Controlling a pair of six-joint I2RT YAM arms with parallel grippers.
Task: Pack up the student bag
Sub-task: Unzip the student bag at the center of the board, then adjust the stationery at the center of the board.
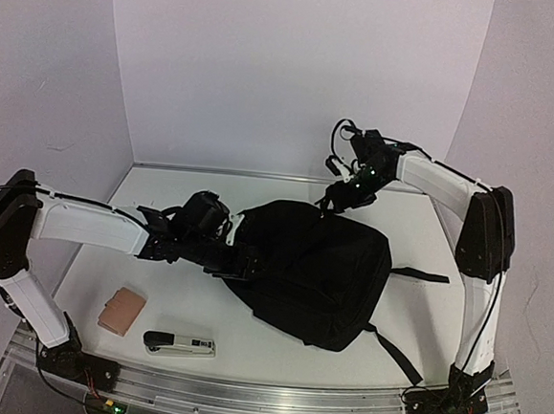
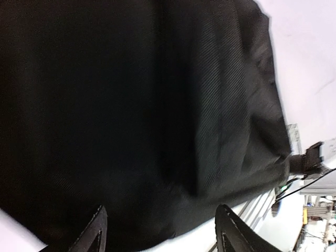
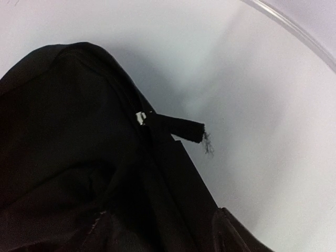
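The student bag (image 1: 322, 273), a large black fabric backpack, lies flat in the middle of the table with its straps (image 1: 395, 355) trailing to the right. My left gripper (image 1: 239, 259) is at the bag's left edge. In the left wrist view its fingers (image 2: 97, 233) stand wide apart and open over the black fabric (image 2: 131, 115). My right gripper (image 1: 340, 199) hovers at the bag's far top edge. Its dim fingertips (image 3: 239, 233) are apart, open, with a black strap (image 3: 181, 178) running between them. A frayed tab (image 3: 179, 128) and a small metal zip piece (image 3: 139, 117) show just ahead.
A small pinkish-tan case (image 1: 121, 310) and a black-and-silver stapler (image 1: 180, 343) lie on the white table (image 1: 162, 198) near the front left. A metal rail (image 1: 262, 398) runs along the front edge, and white walls close in behind and at the sides.
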